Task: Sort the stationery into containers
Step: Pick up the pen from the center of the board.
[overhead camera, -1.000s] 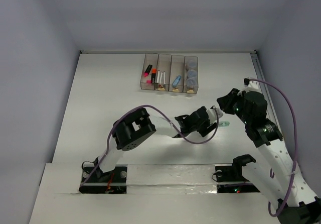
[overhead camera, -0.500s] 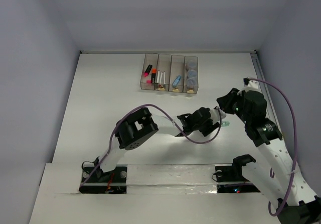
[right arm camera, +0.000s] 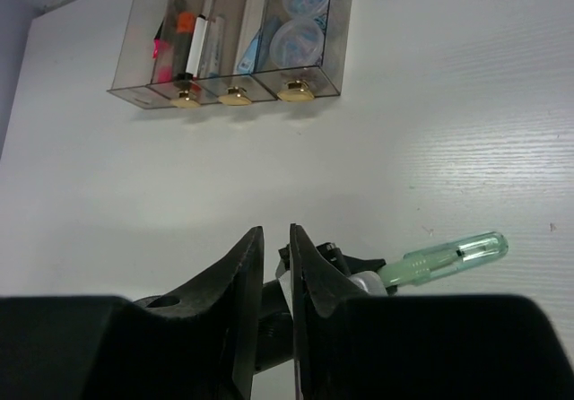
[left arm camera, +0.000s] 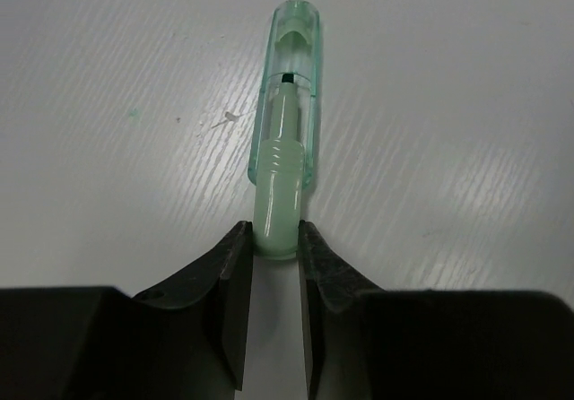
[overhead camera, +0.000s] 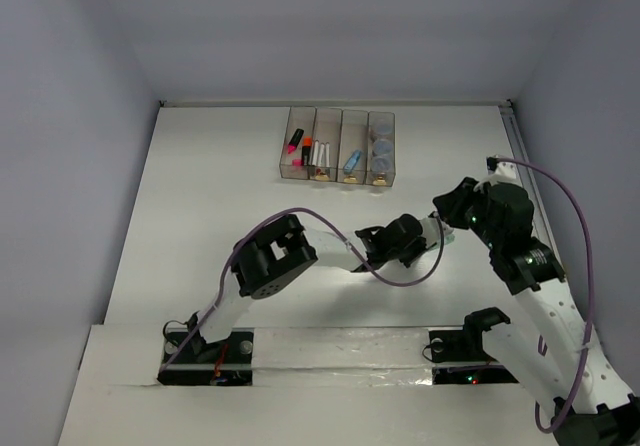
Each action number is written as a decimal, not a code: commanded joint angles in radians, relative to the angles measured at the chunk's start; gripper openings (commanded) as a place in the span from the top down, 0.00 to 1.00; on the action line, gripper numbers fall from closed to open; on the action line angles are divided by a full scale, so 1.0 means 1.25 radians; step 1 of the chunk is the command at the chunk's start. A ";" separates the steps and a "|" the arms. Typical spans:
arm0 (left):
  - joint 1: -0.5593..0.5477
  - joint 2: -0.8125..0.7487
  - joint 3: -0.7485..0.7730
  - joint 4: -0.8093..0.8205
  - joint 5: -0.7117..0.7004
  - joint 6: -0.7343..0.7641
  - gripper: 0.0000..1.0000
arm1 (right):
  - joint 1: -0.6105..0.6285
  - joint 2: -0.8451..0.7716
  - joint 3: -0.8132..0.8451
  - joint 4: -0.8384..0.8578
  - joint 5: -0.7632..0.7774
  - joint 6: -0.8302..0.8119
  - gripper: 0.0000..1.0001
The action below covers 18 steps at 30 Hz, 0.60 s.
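Two arms reach over the worktop (overhead camera: 200, 216) to one spot well nearer the bases than the containers (overhead camera: 337, 146) and off to their right. The left arm (overhead camera: 265, 266) is stretched low and flat, while the right arm (overhead camera: 505, 226) is elbow-up with its wrist folded back above the same spot. Containers still have plenty of room: pink and orange highlighters (overhead camera: 293, 146) in the leftmost bin, white pens (overhead camera: 320, 154) next, light blue marker (overhead camera: 351, 162) third, grey-blue pots (overhead camera: 381, 151) rightmost. Left pincer (left arm camera: 274, 239) is clenched on the butt end of the pale green marker (left arm camera: 287, 131), both fingers touching the barrel. The marker looks to lie flat on the worktop, clear cap pointing away from the pincer. Right pincer (right arm camera: 276, 239) is closed almost to touching, nothing between the fingers. My read of the step: picking the only loose item in view, grip on, lift not yet done. Next needs a lift, a carry to the containers and a drop into the third bin beside the blue marker. The grip is at the very end, so the marker may pivot on lift.
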State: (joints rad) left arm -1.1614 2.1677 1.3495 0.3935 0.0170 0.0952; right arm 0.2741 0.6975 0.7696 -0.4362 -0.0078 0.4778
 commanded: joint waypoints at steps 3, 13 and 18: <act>0.006 -0.148 -0.117 0.039 -0.088 -0.032 1.00 | -0.006 -0.019 -0.016 -0.002 -0.002 -0.001 0.67; 0.014 -0.401 -0.349 0.118 -0.151 -0.119 1.00 | -0.006 0.014 -0.071 0.047 -0.092 0.050 0.19; 0.014 -0.485 -0.391 0.116 -0.151 -0.130 1.00 | -0.006 0.033 -0.131 0.145 -0.211 0.115 0.08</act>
State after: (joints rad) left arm -1.1450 1.6283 0.8833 0.4976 -0.1574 -0.0376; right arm 0.2741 0.7303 0.6369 -0.3843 -0.1493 0.5560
